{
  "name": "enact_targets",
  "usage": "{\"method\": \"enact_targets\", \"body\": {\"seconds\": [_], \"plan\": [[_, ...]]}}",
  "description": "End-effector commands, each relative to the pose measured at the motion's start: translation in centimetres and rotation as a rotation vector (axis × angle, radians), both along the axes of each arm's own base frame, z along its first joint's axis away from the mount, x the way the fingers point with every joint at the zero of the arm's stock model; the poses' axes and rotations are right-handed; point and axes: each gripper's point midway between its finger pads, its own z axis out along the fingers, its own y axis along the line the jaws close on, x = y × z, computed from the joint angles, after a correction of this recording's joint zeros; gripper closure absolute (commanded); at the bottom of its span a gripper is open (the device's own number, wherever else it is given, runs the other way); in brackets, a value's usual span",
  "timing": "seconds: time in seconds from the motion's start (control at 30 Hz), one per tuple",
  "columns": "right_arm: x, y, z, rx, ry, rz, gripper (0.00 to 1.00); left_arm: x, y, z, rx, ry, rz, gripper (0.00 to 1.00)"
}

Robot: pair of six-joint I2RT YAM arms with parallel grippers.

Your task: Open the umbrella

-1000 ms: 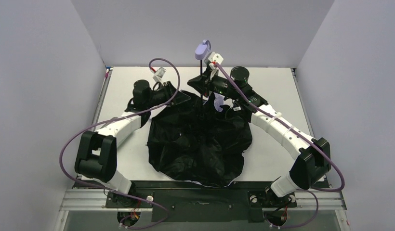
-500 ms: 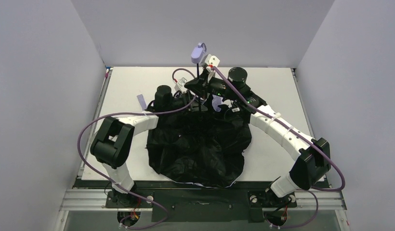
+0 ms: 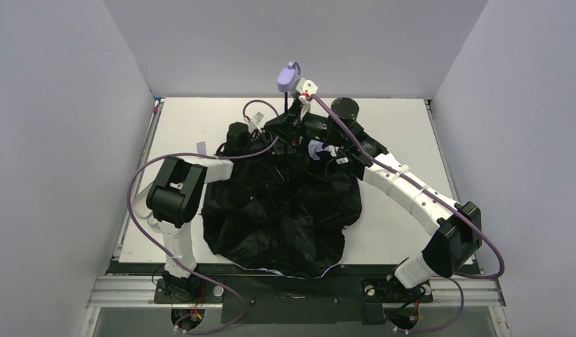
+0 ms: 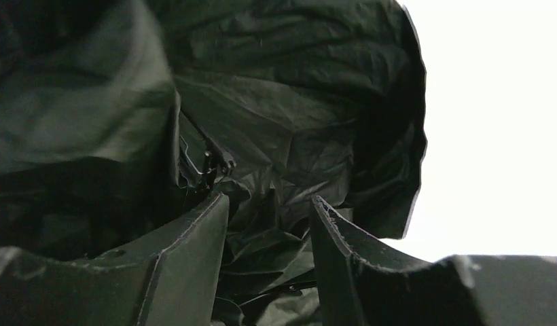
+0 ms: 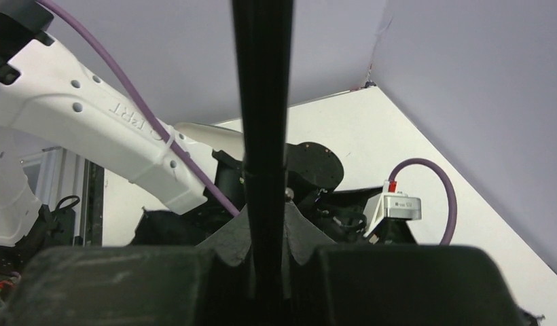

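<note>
In it comes: the left arm has been swung over from the table's (image 3: 404, 119) left side, and the left gripper (image 4: 269, 200) is now pushed against the umbrella's (image 3: 285, 217) slack black canopy near the shaft (image 5: 262, 102). Its fingers are parted and nothing is pinched. The shaft is kept clamped upright by the right gripper (image 5: 265, 224), with the lavender handle (image 3: 288, 76) uppermost. The spreading is judged unfinished.

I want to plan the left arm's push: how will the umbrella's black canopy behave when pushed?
The canopy lies crumpled in loose folds, so it is probably floppy and would bunch rather than slide whole. Thin ribs show among the folds, so a hard push might bend them.
</note>
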Motion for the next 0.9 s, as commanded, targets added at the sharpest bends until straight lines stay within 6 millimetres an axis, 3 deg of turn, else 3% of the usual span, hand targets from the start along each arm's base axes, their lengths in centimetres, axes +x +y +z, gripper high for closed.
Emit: {"method": "enact_targets", "body": {"seconds": [0.0,0.1,0.2,0.27,0.33,0.4,0.5,0.67,0.87], "plan": [[-4.4,-1.7,9.8,0.173,-0.162,0.071,1.0,4.6,3.4,-1.9,0.081,-0.031,0.145,0.53],[-4.6,-2.2,9.0,0.143,-0.153,0.072,1.0,5.5,4.8,-2.5,0.128,-0.034,0.161,0.49],[-4.1,-2.9,7.6,0.115,-0.129,0.063,1.0,5.9,5.1,-1.4,0.147,-0.105,0.13,0.48],[-3.8,-3.1,6.7,0.098,-0.112,0.07,1.0,5.3,4.4,1.1,0.112,-0.195,0.057,0.48],[-3.6,-2.9,6.2,0.088,-0.101,0.085,1.0,3.7,3.1,4.8,0.028,-0.311,-0.059,0.49],[-3.5,-2.6,5.9,0.083,-0.097,0.099,1.0,2.2,2.3,7.3,-0.012,-0.376,-0.131,0.51],[-3.3,-1.9,5.7,0.089,-0.081,0.131,1.0,0.1,1.0,9.5,-0.044,-0.426,-0.217,0.55],[-3.4,-1.3,5.8,0.094,-0.083,0.166,1.0,-4.1,-1.9,10.4,-0.073,-0.436,-0.387,0.61],[-4.1,-0.9,5.8,0.076,-0.094,0.197,1.0,-7.9,-4.6,9.3,-0.086,-0.394,-0.553,0.64]]}}
